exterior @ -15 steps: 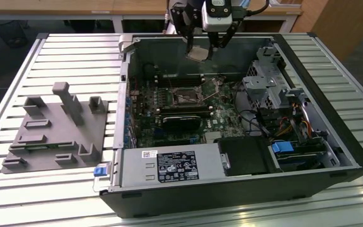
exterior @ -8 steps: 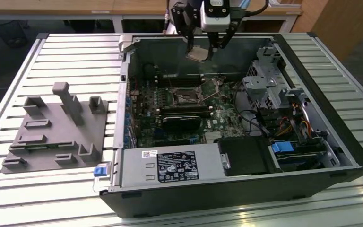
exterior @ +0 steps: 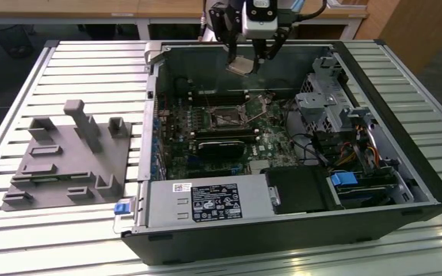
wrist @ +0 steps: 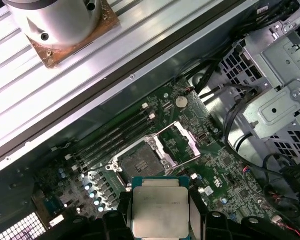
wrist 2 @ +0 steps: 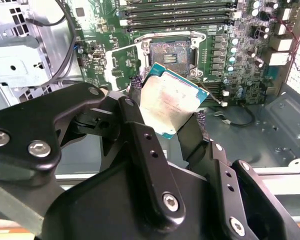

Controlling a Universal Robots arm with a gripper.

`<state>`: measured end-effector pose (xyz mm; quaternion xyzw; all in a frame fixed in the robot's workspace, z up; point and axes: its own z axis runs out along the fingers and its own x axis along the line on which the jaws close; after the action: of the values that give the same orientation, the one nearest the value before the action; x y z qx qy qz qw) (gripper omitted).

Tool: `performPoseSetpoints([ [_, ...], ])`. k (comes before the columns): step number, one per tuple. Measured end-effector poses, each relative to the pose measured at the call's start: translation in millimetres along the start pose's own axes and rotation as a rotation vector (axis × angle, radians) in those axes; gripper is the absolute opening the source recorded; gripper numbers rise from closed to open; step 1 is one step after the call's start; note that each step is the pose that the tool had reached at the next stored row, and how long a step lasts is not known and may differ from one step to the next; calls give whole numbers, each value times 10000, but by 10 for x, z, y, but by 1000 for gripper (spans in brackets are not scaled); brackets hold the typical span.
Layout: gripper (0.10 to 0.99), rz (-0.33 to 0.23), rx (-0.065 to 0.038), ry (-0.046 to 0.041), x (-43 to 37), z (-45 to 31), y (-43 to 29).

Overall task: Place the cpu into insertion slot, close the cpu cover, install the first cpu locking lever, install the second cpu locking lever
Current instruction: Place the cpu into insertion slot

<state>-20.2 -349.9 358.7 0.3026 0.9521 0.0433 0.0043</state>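
Observation:
My gripper (exterior: 246, 63) hangs over the far wall of the open computer case, shut on the cpu (exterior: 240, 66), a flat pale metal square. In both wrist views the cpu (wrist 2: 169, 101) (wrist: 160, 210) sits between the black fingers (wrist 2: 135, 107), tilted and well above the board. The insertion slot (exterior: 227, 118) (wrist 2: 170, 52) (wrist: 139, 161) lies bare on the green motherboard, below and ahead of the cpu. In the first wrist view the cpu cover (wrist: 184, 142) stands swung up beside the slot, with thin lever rods raised around it.
A black cooler (exterior: 221, 148) sits just in front of the slot, with long memory slots (wrist 2: 176, 14) on the far side. A metal drive cage (exterior: 330, 109) and cables (exterior: 359, 152) fill the exterior view's right. A grey fixture block (exterior: 67, 155) stands outside the case.

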Motion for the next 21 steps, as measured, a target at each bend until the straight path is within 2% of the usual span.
performPoseSetpoints([
  [10,541,721,7,-77,2,12,2],
  [21,541,2096,-16,-193,2,33,0],
])
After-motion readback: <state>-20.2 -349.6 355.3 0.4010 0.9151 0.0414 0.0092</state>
